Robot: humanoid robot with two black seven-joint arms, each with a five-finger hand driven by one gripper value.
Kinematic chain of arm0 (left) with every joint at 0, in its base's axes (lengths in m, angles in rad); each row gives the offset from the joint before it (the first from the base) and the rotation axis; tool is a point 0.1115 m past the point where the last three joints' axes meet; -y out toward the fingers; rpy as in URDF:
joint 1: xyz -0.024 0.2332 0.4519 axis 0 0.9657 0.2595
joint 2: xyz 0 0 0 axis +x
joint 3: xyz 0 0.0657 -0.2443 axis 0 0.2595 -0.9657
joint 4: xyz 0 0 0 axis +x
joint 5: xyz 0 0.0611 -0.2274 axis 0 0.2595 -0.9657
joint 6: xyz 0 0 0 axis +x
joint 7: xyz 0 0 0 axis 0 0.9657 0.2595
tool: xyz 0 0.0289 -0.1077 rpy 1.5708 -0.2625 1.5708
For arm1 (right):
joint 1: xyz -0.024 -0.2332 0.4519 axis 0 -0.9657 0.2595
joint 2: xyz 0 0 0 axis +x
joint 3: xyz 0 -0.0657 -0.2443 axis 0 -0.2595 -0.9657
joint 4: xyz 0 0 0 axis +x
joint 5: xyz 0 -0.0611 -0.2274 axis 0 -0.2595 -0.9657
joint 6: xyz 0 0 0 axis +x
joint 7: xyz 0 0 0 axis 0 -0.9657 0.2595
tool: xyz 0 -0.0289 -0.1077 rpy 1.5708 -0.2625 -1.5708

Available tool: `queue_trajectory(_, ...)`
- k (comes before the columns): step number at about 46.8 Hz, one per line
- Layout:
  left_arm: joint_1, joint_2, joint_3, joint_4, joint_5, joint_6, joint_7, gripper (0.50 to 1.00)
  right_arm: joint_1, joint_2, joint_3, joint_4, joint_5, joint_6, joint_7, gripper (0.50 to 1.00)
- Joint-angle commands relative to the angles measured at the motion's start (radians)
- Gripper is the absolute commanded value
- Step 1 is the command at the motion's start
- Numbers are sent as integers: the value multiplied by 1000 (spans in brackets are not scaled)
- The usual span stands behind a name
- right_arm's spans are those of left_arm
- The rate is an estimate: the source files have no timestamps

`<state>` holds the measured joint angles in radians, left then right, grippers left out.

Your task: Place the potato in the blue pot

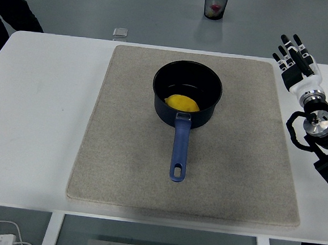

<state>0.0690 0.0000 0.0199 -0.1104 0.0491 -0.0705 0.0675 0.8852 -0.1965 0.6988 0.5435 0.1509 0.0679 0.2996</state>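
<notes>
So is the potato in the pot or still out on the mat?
In: the yellow potato lies on the blue pot's floor, near the handle side.

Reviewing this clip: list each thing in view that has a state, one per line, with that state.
Yellow potato: lying inside the pot, at its near side.
Dark blue pot: upright on the mat, open, handle toward the near edge.
Beige rectangular mat: flat on the white table.
Right hand: open, fingers extended, holding nothing, over the table's far right corner.
Clear cup: upright on the floor beyond the table.
</notes>
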Motion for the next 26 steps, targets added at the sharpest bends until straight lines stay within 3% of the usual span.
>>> queue_trajectory(1, 0, 0, 0, 0, 0, 0, 0, 996, 1, -1, -1, 0, -8, 0, 15, 926)
queue_trajectory(10, 0, 0, 0, 0, 0, 0, 0, 996, 3, -1, -2, 0, -25, 0, 65, 926)
queue_trajectory(26, 0, 0, 2, 0, 0, 0, 0, 996, 44, 69, -1, -10, -159, -33, 76, 926)
